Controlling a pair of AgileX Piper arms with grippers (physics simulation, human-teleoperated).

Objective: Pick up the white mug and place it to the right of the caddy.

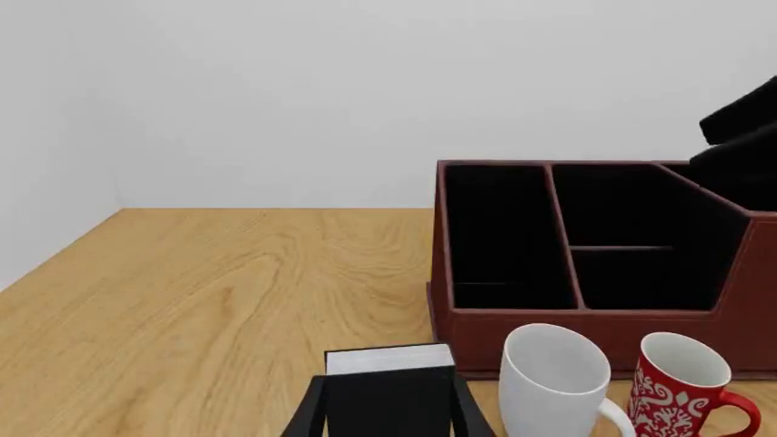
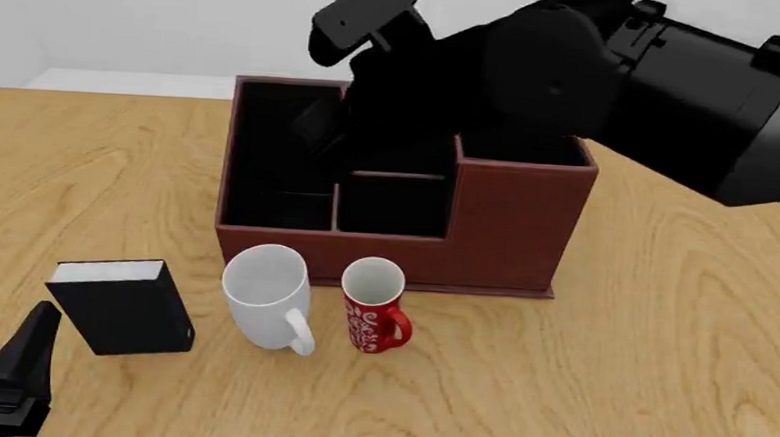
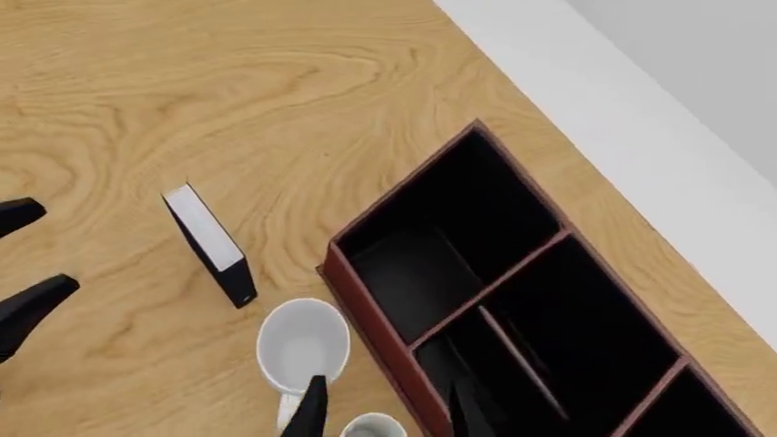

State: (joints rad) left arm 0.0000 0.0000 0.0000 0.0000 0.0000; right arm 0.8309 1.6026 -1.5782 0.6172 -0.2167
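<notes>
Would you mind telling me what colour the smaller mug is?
The smaller mug is red with a white pattern, white inside; clearest in the front view.

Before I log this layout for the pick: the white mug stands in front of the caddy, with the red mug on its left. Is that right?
Not quite. In the front view the red mug stands to the right of the white mug, not the left. Both are in front of the caddy, as you said.

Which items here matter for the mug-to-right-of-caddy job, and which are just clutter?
In play:
- white mug, upright in front of the caddy
- caddy, compartments appear empty
- right pincer, open, above the caddy's front edge near the mugs

Clutter:
- red patterned mug, just right of the white mug
- black book, standing left of the white mug
</notes>
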